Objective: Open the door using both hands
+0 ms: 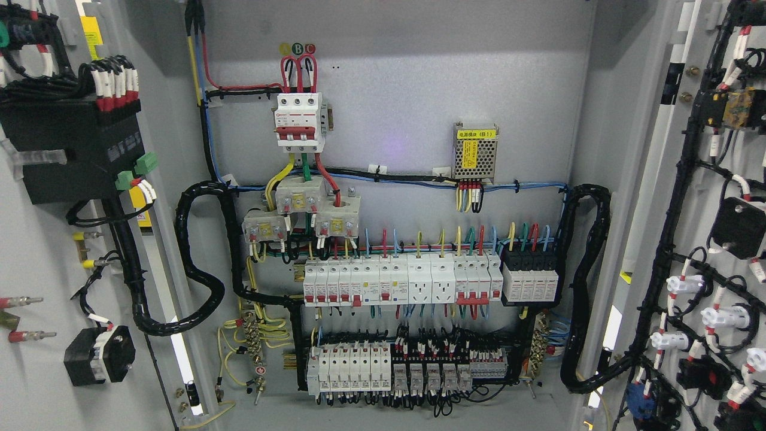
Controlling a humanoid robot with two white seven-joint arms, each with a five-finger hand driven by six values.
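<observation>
Grey steel cabinet doors, left leaf (42, 251) and right leaf (706, 251), are standing swung wide, exposing the breaker panel (395, 287); opening looks done, no hands showing, finger state unknowable.

Both open doors run past the picture's edges: the left door (36, 251) is cut off at the left, top and bottom, and the right door (718, 239) at the right, top and bottom, so neither outer edge shows. The print on the yellow label (476, 134) of the small power supply (475, 152) is too small to read, as is the lettering on the row of breakers (401, 282)
</observation>
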